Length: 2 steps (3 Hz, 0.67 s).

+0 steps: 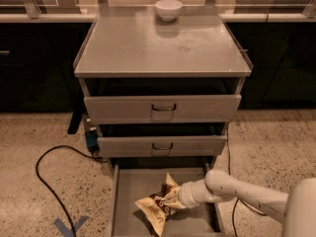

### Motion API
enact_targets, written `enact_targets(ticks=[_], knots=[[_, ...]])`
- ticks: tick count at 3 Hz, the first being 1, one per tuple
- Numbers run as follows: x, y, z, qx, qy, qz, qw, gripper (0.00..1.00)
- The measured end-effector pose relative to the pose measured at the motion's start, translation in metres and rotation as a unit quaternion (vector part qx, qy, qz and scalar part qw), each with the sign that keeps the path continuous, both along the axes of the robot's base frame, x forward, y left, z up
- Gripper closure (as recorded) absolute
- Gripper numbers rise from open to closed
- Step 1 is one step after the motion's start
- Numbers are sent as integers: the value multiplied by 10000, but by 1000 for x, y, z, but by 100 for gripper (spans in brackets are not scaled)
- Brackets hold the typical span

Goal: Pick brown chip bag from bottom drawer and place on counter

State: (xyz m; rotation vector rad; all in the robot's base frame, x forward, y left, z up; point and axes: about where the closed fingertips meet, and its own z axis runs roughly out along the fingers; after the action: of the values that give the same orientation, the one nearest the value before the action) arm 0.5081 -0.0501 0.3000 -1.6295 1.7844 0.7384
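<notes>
The brown chip bag point(154, 209), crinkled tan and dark brown, is over the open bottom drawer point(129, 191) near its middle. My gripper point(177, 197) reaches in from the right on a white arm and is shut on the bag's right edge, which bunches up toward it. The bag is being lifted off the drawer's floor. The grey counter point(148, 48) tops the drawer unit above.
A white bowl point(168, 9) stands at the counter's back edge. Two upper drawer fronts point(163, 107) are partly pulled out above the bottom drawer. A black cable point(45, 177) and a blue tape mark point(69, 226) lie on the floor to the left.
</notes>
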Motion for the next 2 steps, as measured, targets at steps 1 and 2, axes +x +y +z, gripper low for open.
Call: enact_targets(ticks=[1,2], knots=[[-16,5,60,415,-246,173,9987,100],[-27,17,125,640,-412,384,9964,100]])
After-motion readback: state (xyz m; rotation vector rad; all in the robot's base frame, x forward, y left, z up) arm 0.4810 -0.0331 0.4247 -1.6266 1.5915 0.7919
